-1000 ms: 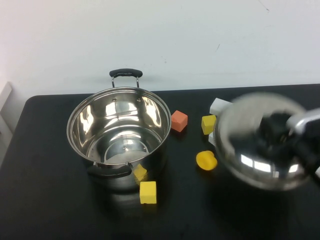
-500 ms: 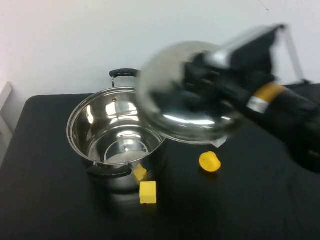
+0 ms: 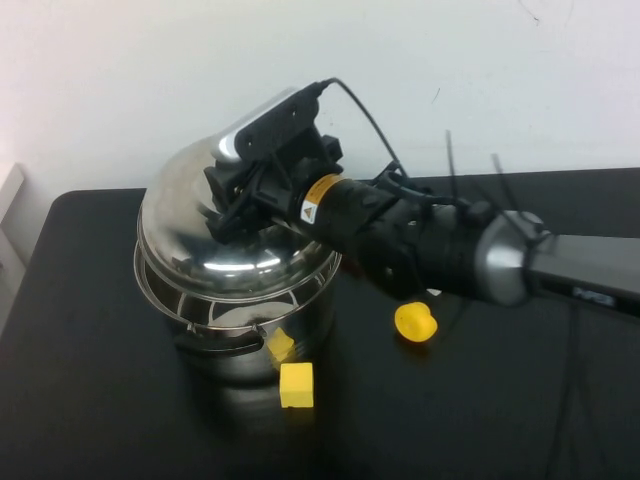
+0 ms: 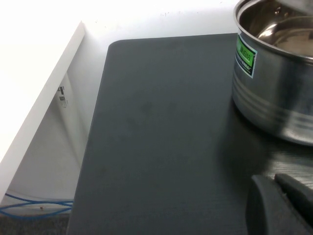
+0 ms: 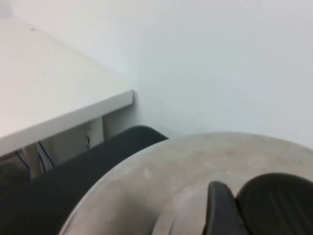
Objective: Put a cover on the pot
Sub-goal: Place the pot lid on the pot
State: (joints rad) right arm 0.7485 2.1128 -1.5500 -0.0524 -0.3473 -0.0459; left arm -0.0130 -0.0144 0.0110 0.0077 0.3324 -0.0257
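The big steel pot (image 3: 305, 318) stands at the table's left, its front black handle (image 3: 222, 346) facing me. My right gripper (image 3: 238, 203) is shut on the black knob (image 5: 279, 201) of the domed steel lid (image 3: 185, 235). It holds the lid tilted over the pot's mouth, with a gap still showing along the front rim. In the right wrist view the lid (image 5: 156, 186) fills the lower part, with one finger (image 5: 220, 210) against the knob. My left gripper (image 4: 281, 198) is high over the table near the pot's wall (image 4: 274, 98), fingers together and empty.
One yellow cube lies in front of the pot. A yellow round piece (image 3: 416, 322) lies to its right, under my right arm. A white shelf (image 4: 39, 98) borders the table's left edge and a white wall stands behind.
My right arm has swung the lid leftward from the table's right side to above the pot. The orange, yellow and white blocks behind are now hidden by the arm.
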